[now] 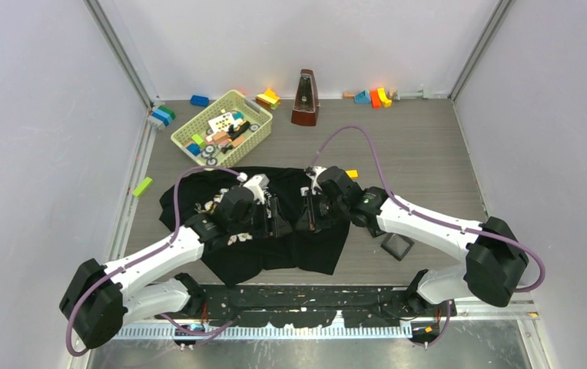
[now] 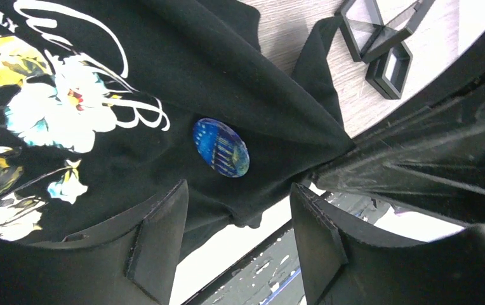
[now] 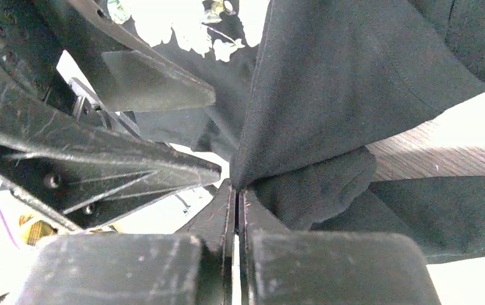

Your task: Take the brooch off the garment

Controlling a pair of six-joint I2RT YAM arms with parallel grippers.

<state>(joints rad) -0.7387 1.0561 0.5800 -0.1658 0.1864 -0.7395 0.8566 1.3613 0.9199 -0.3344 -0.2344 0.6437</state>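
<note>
The garment (image 1: 290, 252), a black T-shirt with a floral print and white script, lies on the table between both arms. The brooch (image 2: 221, 147), a small blue oval, sits on the cloth beside the print. My left gripper (image 2: 239, 213) is open just short of the brooch, its fingers (image 2: 157, 238) either side of a hanging fold; the brooch is not between them. My right gripper (image 3: 237, 192) is shut on a pinched-up fold of the garment (image 3: 329, 95), lifting the cloth close to the right of the brooch. In the top view both grippers (image 1: 273, 217) (image 1: 310, 215) meet over the shirt.
A yellow basket (image 1: 253, 134) of small toys stands behind the shirt, a metronome (image 1: 304, 98) beside it. Loose blocks lie along the back wall, and a green one (image 1: 142, 186) at the left. Small black square boxes (image 1: 396, 246) (image 2: 387, 68) lie right of the shirt.
</note>
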